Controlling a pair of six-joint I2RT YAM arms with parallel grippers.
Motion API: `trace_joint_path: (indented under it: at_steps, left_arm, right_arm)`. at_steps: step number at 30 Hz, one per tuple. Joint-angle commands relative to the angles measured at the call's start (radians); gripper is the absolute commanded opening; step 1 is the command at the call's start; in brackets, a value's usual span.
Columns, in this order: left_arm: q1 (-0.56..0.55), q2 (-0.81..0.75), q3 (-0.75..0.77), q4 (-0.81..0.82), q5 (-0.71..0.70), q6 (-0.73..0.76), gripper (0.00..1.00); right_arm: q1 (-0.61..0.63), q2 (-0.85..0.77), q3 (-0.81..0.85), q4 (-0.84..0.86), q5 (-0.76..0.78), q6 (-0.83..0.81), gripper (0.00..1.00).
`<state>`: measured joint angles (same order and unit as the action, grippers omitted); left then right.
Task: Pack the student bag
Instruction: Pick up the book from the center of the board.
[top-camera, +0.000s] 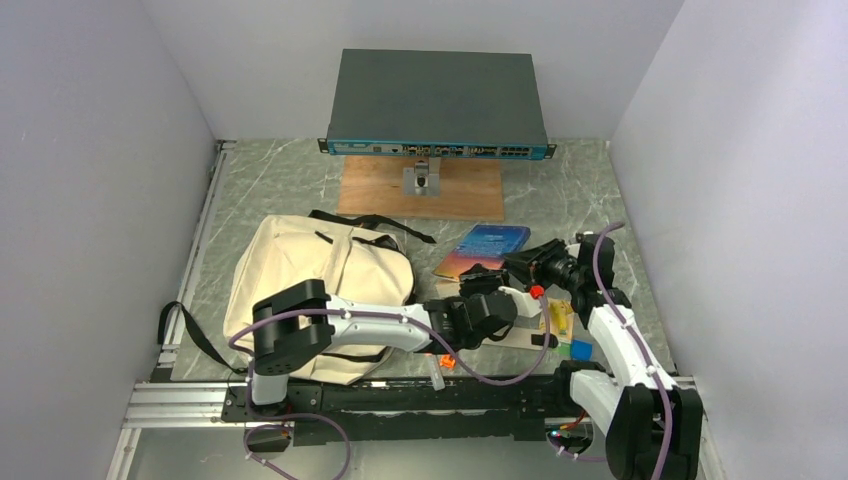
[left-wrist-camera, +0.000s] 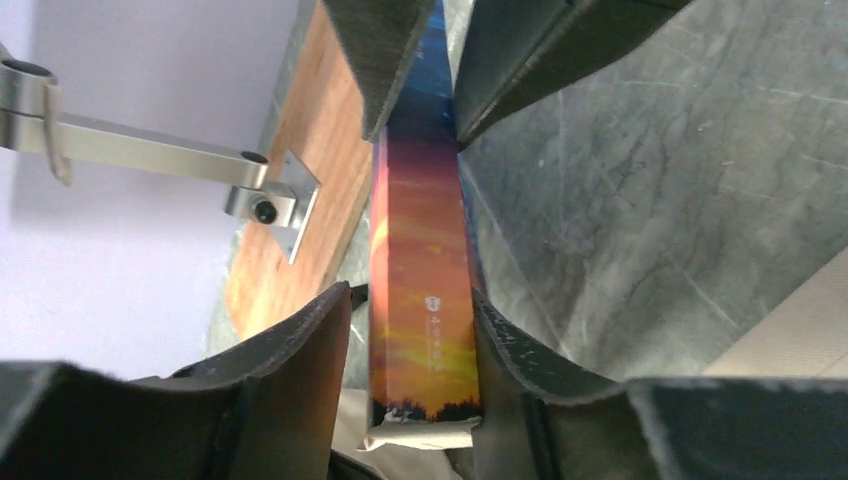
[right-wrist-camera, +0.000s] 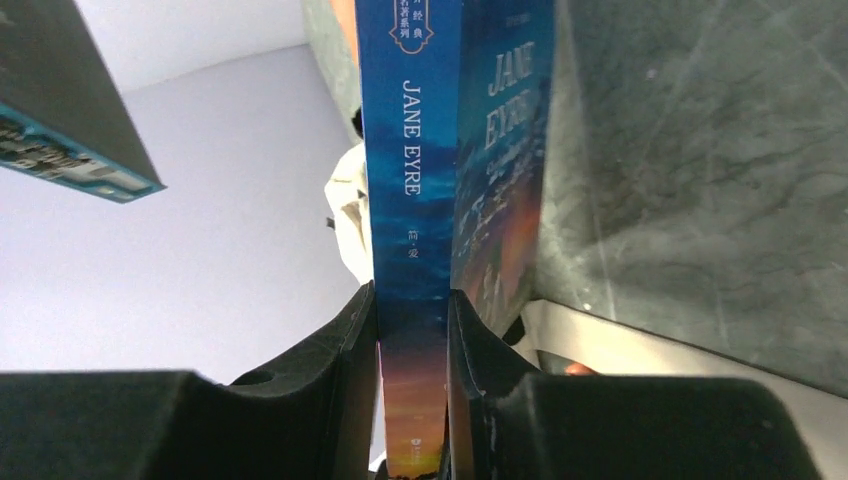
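Right fingers (right-wrist-camera: 320, 350) pinch the Jane Eyre paperback (right-wrist-camera: 410, 200); left fingers (left-wrist-camera: 300, 350) straddle it, grip uncertain. Left should clamp squarely before right releases.

Glossy paper book (right-wrist-camera: 410, 150), matt cloth student bag (top-camera: 300, 270), wooden board (top-camera: 470, 195)

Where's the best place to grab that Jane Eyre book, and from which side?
Pinch the book across its thickness, one jaw flat on each cover, coming in from the spine edge. It is a thin slab, so the covers are the broad faces to press on, and the spine is turned toward both wrist cameras. The right gripper holds it this way.
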<state>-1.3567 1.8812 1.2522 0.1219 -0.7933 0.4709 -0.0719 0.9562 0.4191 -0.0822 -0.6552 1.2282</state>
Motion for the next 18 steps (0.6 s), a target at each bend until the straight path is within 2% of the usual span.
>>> trace_joint_path:
  at_steps: [1, 2, 3, 4, 5, 6, 9, 11, 14, 15, 18]
  left_arm:
    - [0.017, -0.06, 0.067, 0.006, -0.106, -0.016, 0.35]
    - [0.019, -0.079, 0.068, -0.004, -0.109, -0.028, 0.16]
    - [0.022, -0.099, 0.067, -0.006, -0.114, -0.039, 0.01]
    - [0.025, -0.119, 0.066, -0.01, -0.121, -0.046, 0.0]
    - [0.027, -0.14, 0.063, -0.018, -0.123, -0.059, 0.0]
    - [0.032, -0.164, 0.061, -0.032, -0.12, -0.077, 0.0]
    - [0.061, -0.251, 0.074, -0.145, -0.07, -0.183, 0.0]
    - [0.093, -0.329, 0.093, -0.261, 0.003, -0.287, 0.0]
    - [0.179, -0.461, 0.129, -0.437, 0.202, -0.449, 0.0]
    - [0.22, -0.528, 0.132, -0.478, 0.29, -0.533, 0.0]
    - [0.389, -0.664, 0.12, -0.58, 0.605, -0.649, 0.0]
  right_arm:
    - [0.006, -0.059, 0.106, 0.033, -0.099, 0.043, 0.0]
    - [0.006, -0.062, 0.12, 0.025, -0.104, 0.027, 0.0]
    - [0.006, -0.061, 0.137, 0.016, -0.113, 0.003, 0.0]
    - [0.006, -0.06, 0.164, 0.011, -0.122, -0.032, 0.01]
    - [0.006, -0.052, 0.191, -0.008, -0.131, -0.078, 0.09]
    - [0.006, -0.04, 0.226, -0.039, -0.142, -0.147, 0.22]
    - [0.017, -0.003, 0.379, -0.215, -0.112, -0.405, 0.74]
    - [0.034, 0.002, 0.469, -0.322, -0.048, -0.577, 0.98]
    - [0.06, -0.013, 0.544, -0.379, 0.014, -0.725, 1.0]
    - [0.08, -0.02, 0.552, -0.37, 0.023, -0.751, 1.0]
    - [0.177, -0.02, 0.567, -0.325, 0.033, -0.778, 1.0]
